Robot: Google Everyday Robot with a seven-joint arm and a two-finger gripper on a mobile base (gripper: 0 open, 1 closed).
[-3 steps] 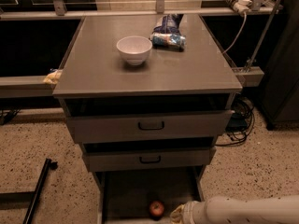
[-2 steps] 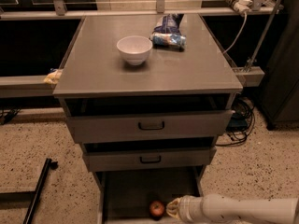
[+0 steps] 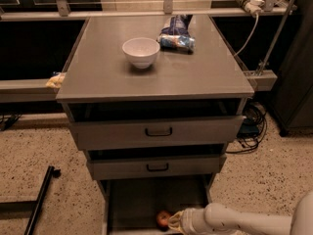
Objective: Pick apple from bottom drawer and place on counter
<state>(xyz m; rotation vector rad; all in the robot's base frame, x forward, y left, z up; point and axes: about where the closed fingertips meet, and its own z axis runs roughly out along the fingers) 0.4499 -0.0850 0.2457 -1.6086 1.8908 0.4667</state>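
Observation:
The apple (image 3: pixel 163 219), small and red with yellowish patches, lies near the front of the open bottom drawer (image 3: pixel 132 202), the lowest grey tray of the cabinet. My gripper (image 3: pixel 175 221) reaches in from the lower right on a white arm and sits right beside the apple, touching or almost touching its right side. The grey counter (image 3: pixel 195 67) is the cabinet's top, well above the gripper.
A white bowl (image 3: pixel 141 52) and a blue snack bag (image 3: pixel 176 35) sit on the counter. The two upper drawers (image 3: pixel 157 131) with black handles stick out above the bottom drawer. A black bar (image 3: pixel 39 199) lies on the speckled floor at left. Cables (image 3: pixel 252 126) hang at right.
My arm has moved left along the drawer front, bringing the gripper from a short way right of the apple up against it. The apple has not moved.

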